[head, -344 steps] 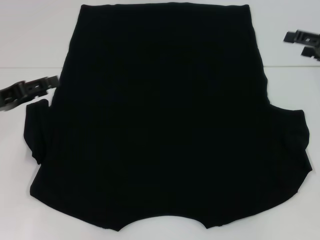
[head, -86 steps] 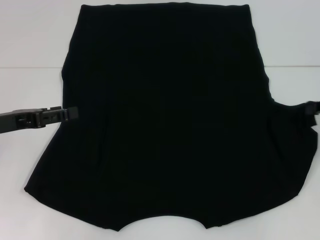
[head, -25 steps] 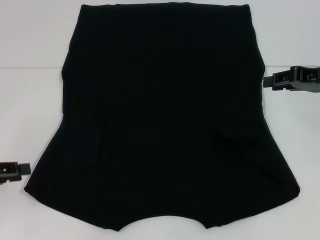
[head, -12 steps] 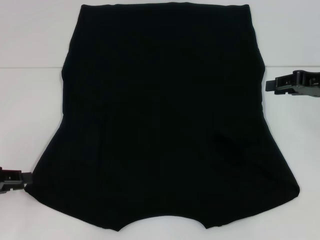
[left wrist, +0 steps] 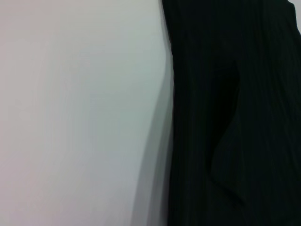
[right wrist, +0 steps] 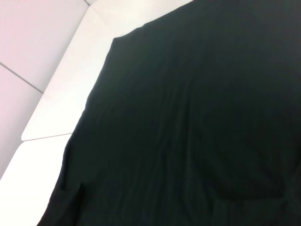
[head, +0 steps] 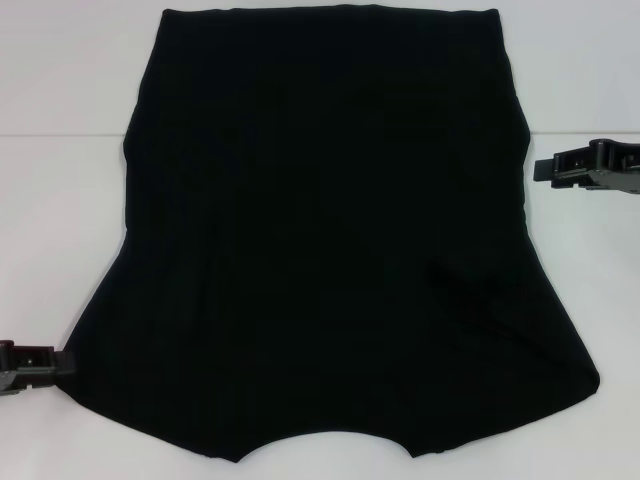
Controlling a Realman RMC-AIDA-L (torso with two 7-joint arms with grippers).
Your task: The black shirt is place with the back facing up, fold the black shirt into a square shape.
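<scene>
The black shirt (head: 320, 230) lies flat on the white table (head: 60, 180). Its straight hem is at the far side and its curved neckline at the near edge. Both sleeves are tucked in, so the sides run smooth. My left gripper (head: 62, 362) sits low at the shirt's near left corner, touching the cloth edge. My right gripper (head: 540, 169) hovers just off the shirt's right edge, about halfway along, with a small gap to the fabric. The left wrist view shows the black shirt (left wrist: 235, 113) with a soft crease. The right wrist view shows the black shirt (right wrist: 188, 117) from above.
White tabletop shows on both sides of the shirt, with a faint seam line (head: 50, 136) running across it. In the right wrist view the table's far edge (right wrist: 51, 99) meets a pale wall.
Over the last seconds both sleeves were folded in. In the last second my left gripper stayed low at the near left corner, close to the cloth; my right gripper stayed just off the right edge.
</scene>
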